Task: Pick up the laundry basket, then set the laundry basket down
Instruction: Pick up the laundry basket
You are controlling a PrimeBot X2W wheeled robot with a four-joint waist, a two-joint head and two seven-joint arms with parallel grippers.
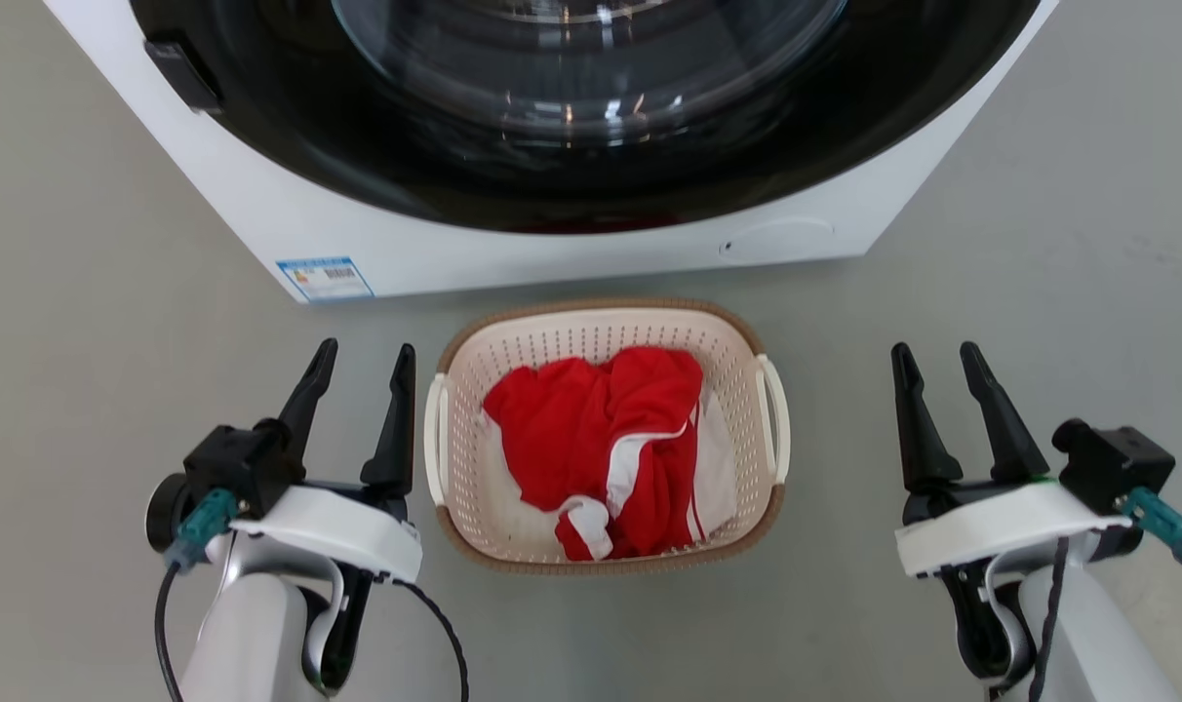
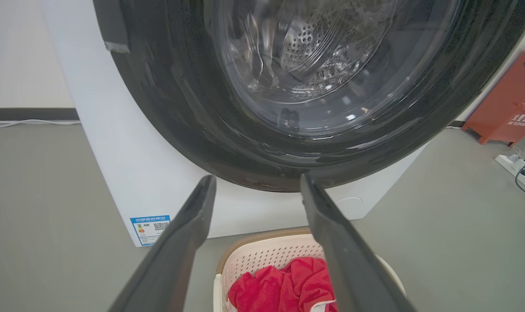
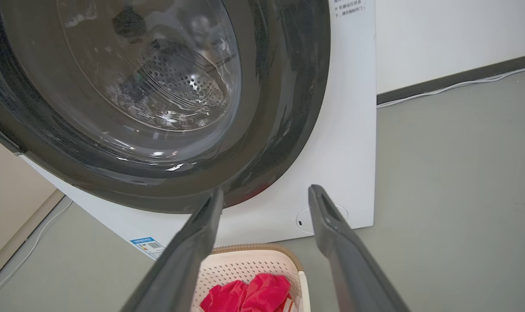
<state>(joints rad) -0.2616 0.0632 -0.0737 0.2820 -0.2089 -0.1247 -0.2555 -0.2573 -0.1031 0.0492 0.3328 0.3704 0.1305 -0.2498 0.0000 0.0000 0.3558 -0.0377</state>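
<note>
The laundry basket [image 1: 474, 390], cream with perforated walls, a brown rim and white side handles, stands on the grey floor before the washing machine. Red and white clothes [image 1: 606, 444] lie in it. My left gripper [image 1: 369, 355] hovers open just left of the basket's left handle [image 1: 434, 439], not touching. My right gripper [image 1: 938, 353] is open too, a good way right of the right handle [image 1: 775, 417]. The basket [image 2: 262, 253] shows low in the left wrist view between the open left gripper [image 2: 258, 184], and the basket [image 3: 245, 264] also sits low in the right wrist view under the right gripper [image 3: 266, 194].
A white washing machine [image 1: 552, 244] with a closed dark round door [image 1: 591, 107] stands right behind the basket. A red stand [image 2: 509, 104] and a power strip with cables [image 2: 516, 167] lie on the floor to the right. Grey floor [image 1: 84, 341] spreads on both sides.
</note>
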